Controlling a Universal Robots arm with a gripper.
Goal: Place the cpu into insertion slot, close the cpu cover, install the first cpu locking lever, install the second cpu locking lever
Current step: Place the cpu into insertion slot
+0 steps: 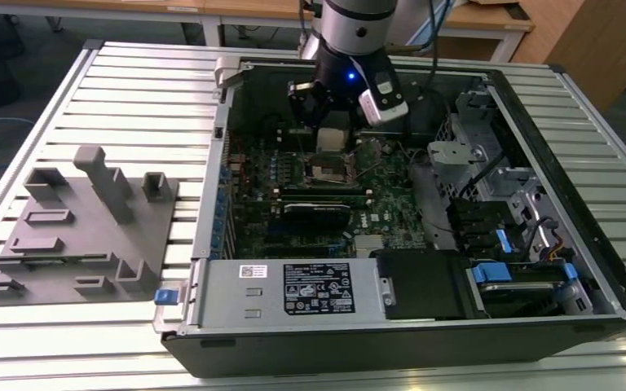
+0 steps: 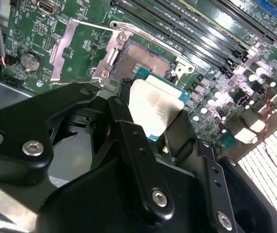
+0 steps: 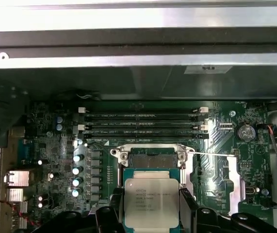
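Black metal, jointed and bolted, the gripper (image 3: 150, 196) is clamped shut on the cpu (image 3: 151, 204), a small flat square chip with a dull silver-grey top and a green edge. One finger (image 2: 121, 116) presses on each of two opposite sides. The chip hangs in the air over the near edge of the insertion slot (image 2: 143, 60), a small square socket with a dark centre and a silvery rim. It is not seated, and the socket's centre lies bare.

Right beside the slot the cpu cover (image 2: 113, 52), a thin square silvery frame with a window, is flipped open and lies back against the green motherboard (image 2: 26, 29). A thin metal lever rod (image 3: 211, 154) runs out sideways from the socket rim. Beyond the socket lie long narrow black memory slots (image 3: 143, 124), side by side.

In the exterior view the arm (image 1: 357, 32) reaches down into the open black computer case (image 1: 574, 163), which lies on a ribbed pale metal counter (image 1: 139, 90). A labelled grey power-supply box (image 1: 291, 289) sits along the case's near side. A grey moulded fixture block (image 1: 85, 228) rests on the counter at the exterior view's left, well apart from the gripper.
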